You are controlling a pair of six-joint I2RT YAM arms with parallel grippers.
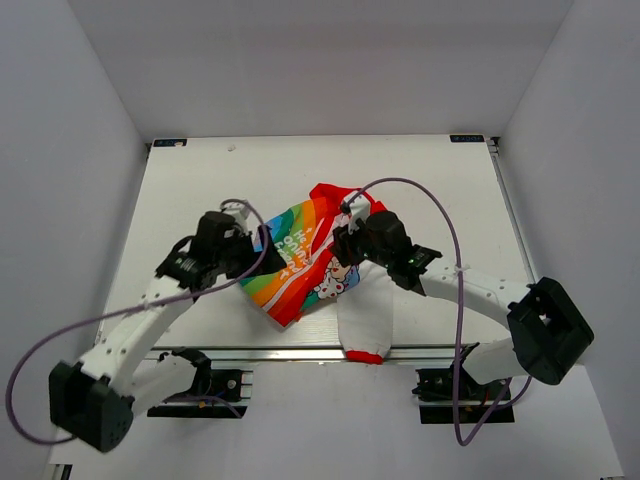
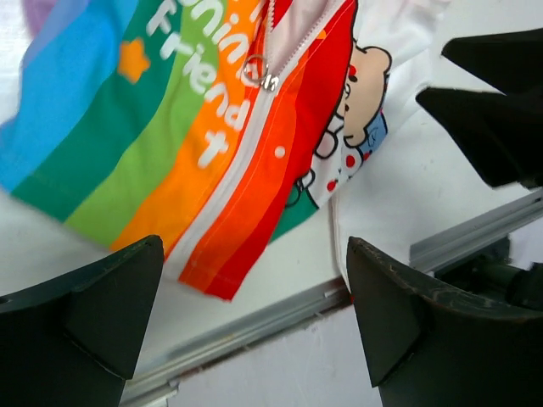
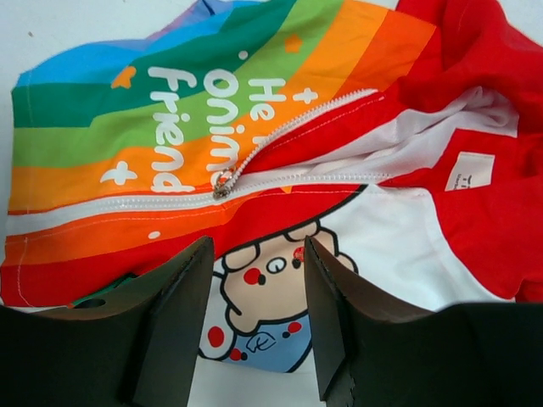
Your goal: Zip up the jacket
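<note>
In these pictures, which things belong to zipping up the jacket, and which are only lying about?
For the job: jacket, zipper slider, left gripper, right gripper, both open.
Only there: purple cable, metal rail, table.

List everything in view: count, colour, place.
jacket: one, white with rainbow stripes and red lining, mid-table between the arms
zipper slider: one, silver, partway up the white zipper
label: one, white, on the red lining
table: one, white, under everything
rail: one, silver, along the table's near edge
cables: two, purple, one looping from each arm
left gripper: one, black, open, above the rainbow hem
right gripper: one, black, open, above the cartoon print
</note>
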